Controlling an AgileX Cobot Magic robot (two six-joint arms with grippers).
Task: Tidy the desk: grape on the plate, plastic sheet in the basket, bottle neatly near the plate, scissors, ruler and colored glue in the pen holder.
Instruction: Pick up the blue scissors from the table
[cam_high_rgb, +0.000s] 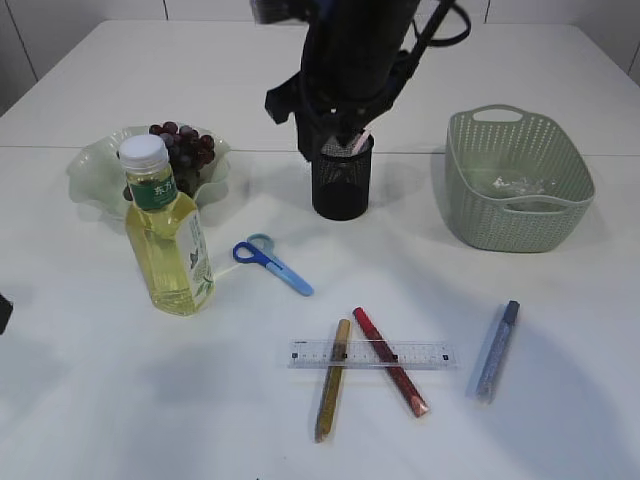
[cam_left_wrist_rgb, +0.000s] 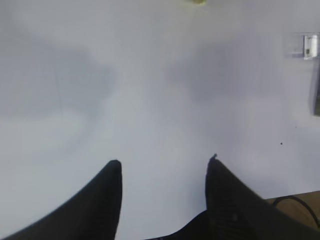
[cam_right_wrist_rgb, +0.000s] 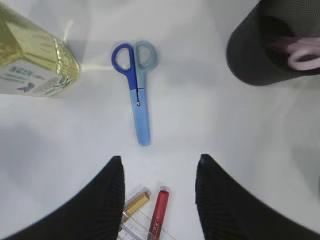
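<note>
Blue scissors next, right gripper hovering empty

Left to right we saw grape (cam_high_rgb: 183, 143) on the plate (cam_high_rgb: 92, 170), bottle (cam_high_rgb: 166, 232) just beside it, blue scissors (cam_right_wrist_rgb: 136, 89) flat on the desk (cam_high_rgb: 90, 390), pen holder (cam_high_rgb: 342, 176) with pink handles inside, ruler (cam_high_rgb: 372, 354) across gold and red colored glue (cam_high_rgb: 333, 378), plastic sheet (cam_high_rgb: 515, 185) in the basket (cam_high_rgb: 517, 180). Left gripper (cam_left_wrist_rgb: 163, 165) was apart over bare desk; right gripper (cam_right_wrist_rgb: 157, 162) apart, empty. We judged it should drop on the shut blades, pinching across them. Bottle label writing was unreadable
</note>
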